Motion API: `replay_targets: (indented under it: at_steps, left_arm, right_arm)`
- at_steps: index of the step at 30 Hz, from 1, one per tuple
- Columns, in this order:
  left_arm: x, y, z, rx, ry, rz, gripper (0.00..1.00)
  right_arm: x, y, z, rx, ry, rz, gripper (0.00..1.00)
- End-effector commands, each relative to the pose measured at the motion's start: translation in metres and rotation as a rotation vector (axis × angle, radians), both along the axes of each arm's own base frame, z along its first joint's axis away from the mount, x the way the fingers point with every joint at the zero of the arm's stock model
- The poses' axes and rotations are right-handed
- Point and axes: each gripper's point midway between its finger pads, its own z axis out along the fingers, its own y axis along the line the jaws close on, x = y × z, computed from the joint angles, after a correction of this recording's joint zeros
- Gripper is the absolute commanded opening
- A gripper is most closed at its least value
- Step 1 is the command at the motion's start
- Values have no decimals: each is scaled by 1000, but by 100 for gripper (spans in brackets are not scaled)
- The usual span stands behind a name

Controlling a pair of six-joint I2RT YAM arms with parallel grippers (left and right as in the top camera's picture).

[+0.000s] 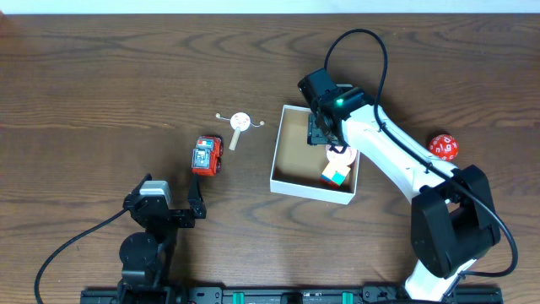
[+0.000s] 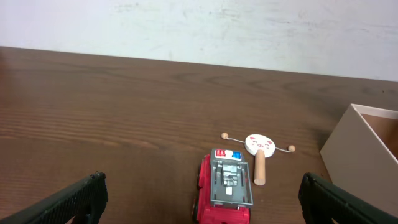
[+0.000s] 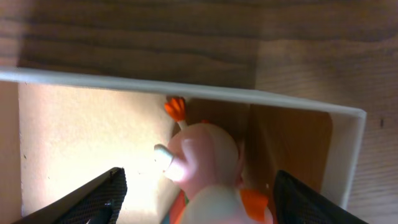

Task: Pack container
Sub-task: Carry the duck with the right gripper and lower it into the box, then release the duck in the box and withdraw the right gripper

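Note:
The container (image 1: 297, 150) is a square white box with a brown inside, right of the table's middle. A pink and white figure (image 1: 342, 154) and a colourful cube (image 1: 335, 176) lie in it. My right gripper (image 1: 323, 131) hangs open over its far right part. In the right wrist view the open fingers (image 3: 199, 180) stand on either side of the pink figure (image 3: 205, 158) below the white rim (image 3: 93, 79). My left gripper (image 1: 165, 203) is open and empty near the front left. In the left wrist view the fingers (image 2: 202, 183) frame a red toy truck (image 2: 225, 190) just ahead.
The red toy truck (image 1: 206, 156) lies left of the container. A small wooden drum toy (image 1: 240, 123) lies behind it, also in the left wrist view (image 2: 260, 149). A red die (image 1: 443, 148) lies right of the right arm. The container's corner (image 2: 360, 146) shows at right.

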Motion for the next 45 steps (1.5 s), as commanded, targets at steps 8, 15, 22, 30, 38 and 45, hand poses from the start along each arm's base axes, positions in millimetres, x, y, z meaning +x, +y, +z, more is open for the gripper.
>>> replay_targets:
  at_steps: [8, 15, 22, 30, 38, 45]
  left_arm:
    - [-1, 3, -9, 16, 28, 10, 98]
    - [-1, 3, -9, 16, 28, 10, 98]
    - [-1, 3, -9, 16, 28, 10, 98]
    - [-1, 3, -9, 16, 28, 10, 98]
    - [-1, 3, -9, 16, 28, 10, 98]
    - [-1, 3, -9, 16, 28, 10, 98]
  right_arm:
    - [-13, 5, 42, 55, -18, 47, 78]
    - [-21, 6, 39, 50, 18, 56, 79]
    - [-27, 5, 31, 50, 42, 58, 84]
    - [-37, 6, 9, 77, 78, 50, 63]
    - [-36, 9, 4, 93, 69, 53, 52]
    - [-35, 11, -19, 113, 42, 56, 49]
